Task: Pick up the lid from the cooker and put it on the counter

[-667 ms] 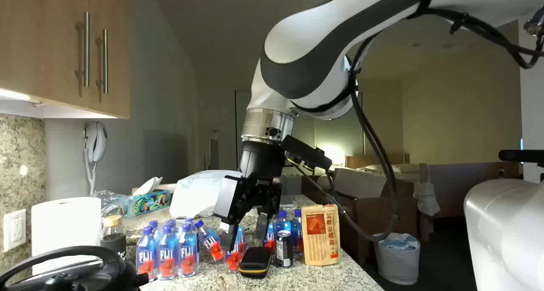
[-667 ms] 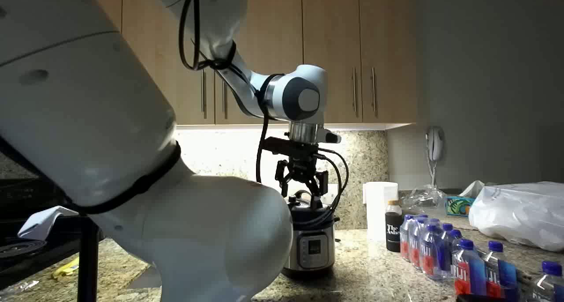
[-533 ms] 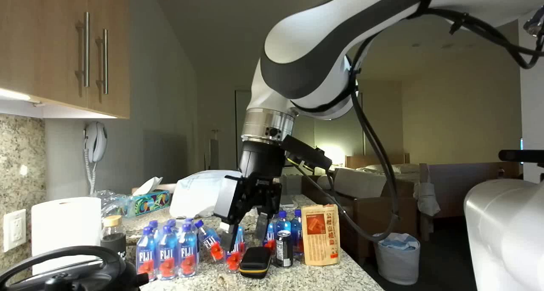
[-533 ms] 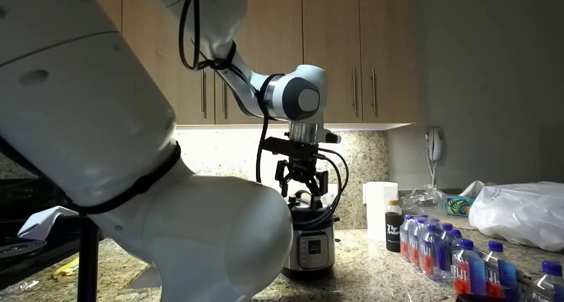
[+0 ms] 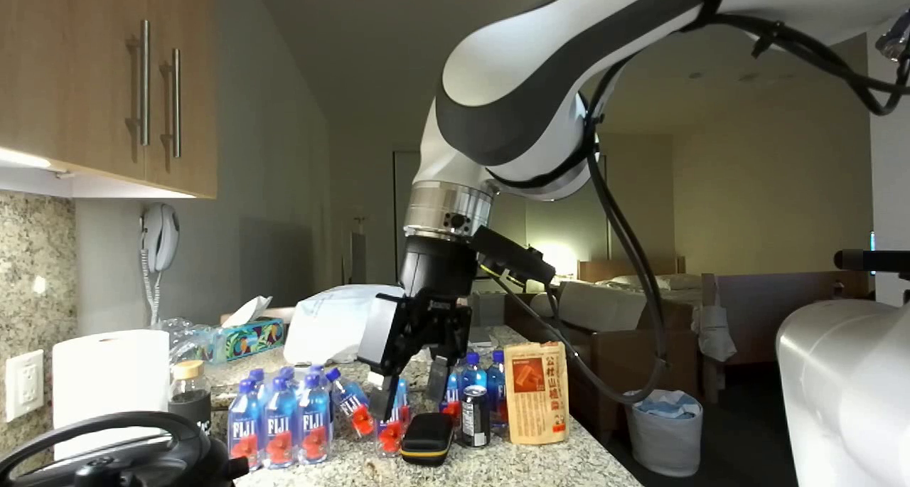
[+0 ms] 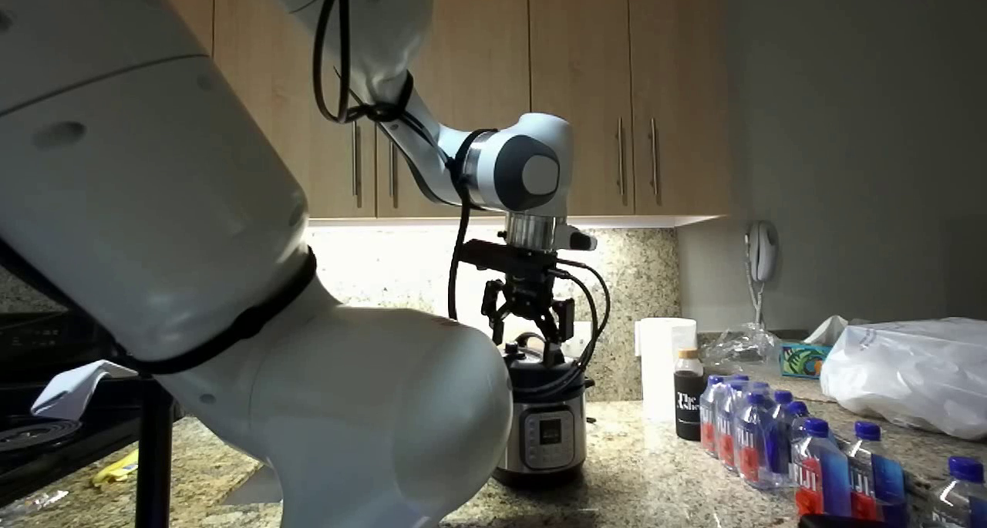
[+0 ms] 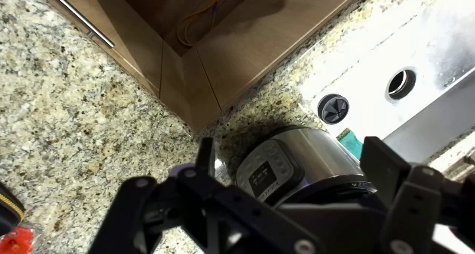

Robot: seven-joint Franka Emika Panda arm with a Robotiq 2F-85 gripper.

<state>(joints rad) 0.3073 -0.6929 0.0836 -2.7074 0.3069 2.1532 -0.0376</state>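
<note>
In an exterior view, the lid (image 6: 526, 374) sits on the cooker (image 6: 550, 435) and, in front, the end effector (image 6: 526, 343) has its fingers apart. Farther right on the table (image 6: 634, 466) stand a paper roll (image 6: 667, 362), a dark bottle (image 6: 688, 405) and water bottles (image 6: 819, 470).

In an exterior view we see the lid (image 6: 528, 374) on the cooker (image 6: 549, 439), which stands on the counter (image 6: 640, 474); the gripper (image 6: 524, 351) hangs before the lid, and cupboards (image 6: 578, 50) are behind and above. To the cooker's right, apart from it, we find a paper roll (image 6: 668, 366), a lone bottle (image 6: 688, 405) just beside that, then water bottles (image 6: 752, 435) strung out toward the near right, with a tissue box (image 6: 802, 360) and a plastic bag (image 6: 910, 370) behind. In an exterior view we have a case (image 5: 426, 437) before some water bottles, a can (image 5: 475, 417) just right of it, and a packet (image 5: 537, 394) right of the can. In the wrist view a sink (image 7: 441, 124) lies right of the cooker.
</note>
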